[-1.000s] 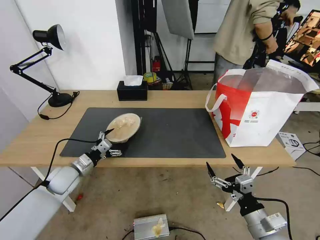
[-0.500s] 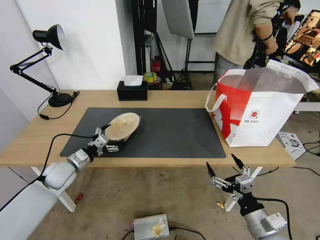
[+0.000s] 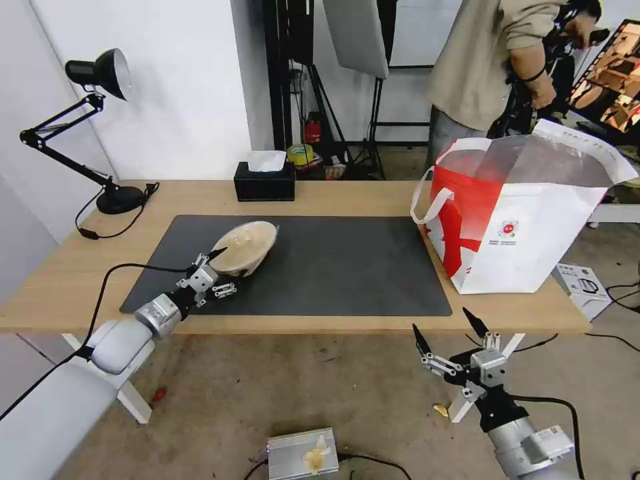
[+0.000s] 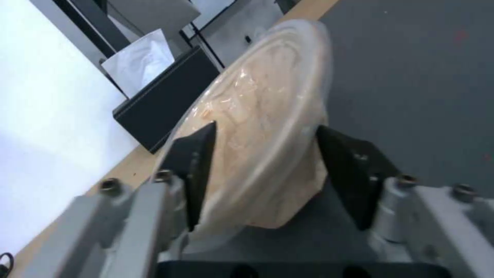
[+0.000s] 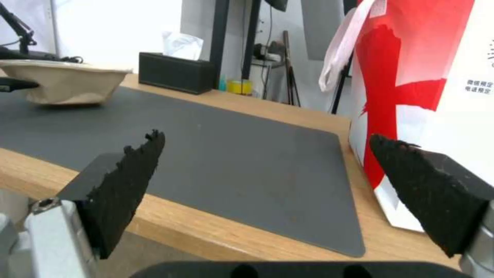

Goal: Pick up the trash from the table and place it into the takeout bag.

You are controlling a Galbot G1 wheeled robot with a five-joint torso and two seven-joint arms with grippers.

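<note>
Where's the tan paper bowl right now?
Head view: the tan paper bowl is tilted over the left part of the grey mat, between the closing left gripper jaws, nearer the robot than the black tissue box.

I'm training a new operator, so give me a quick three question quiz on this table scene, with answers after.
1. True or false: the left gripper is shut on the tan paper bowl.
2. Where is the takeout bag standing? A) on the dark grey mat; B) on the table, at its right end, beside the mat; C) on the floor.
3. Fill in: the right gripper hangs open below the table's ____ edge.

Key:
1. False: its fingers are still closing around the bowl's rim, and the bowl is tilted.
2. B.
3. Front: it is near the right end, holding nothing.
</note>
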